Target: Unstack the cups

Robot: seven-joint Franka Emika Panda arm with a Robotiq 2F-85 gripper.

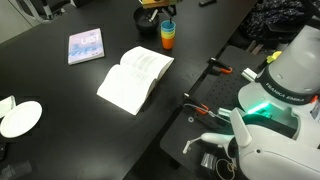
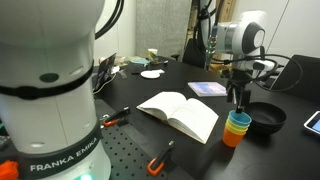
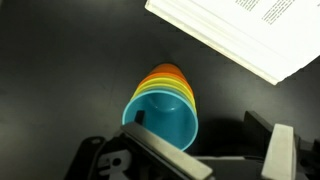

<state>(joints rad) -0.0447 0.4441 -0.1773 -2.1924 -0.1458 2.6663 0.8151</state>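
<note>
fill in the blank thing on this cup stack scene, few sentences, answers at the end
1. The stacked cups have the ____ cup at the bottom.
2. The top cup of the stack is light ____.
3. The gripper hangs directly ____ the stack.
4. The large book on the table near the stack lies ____.
Missing words: orange; blue; above; open.
</note>
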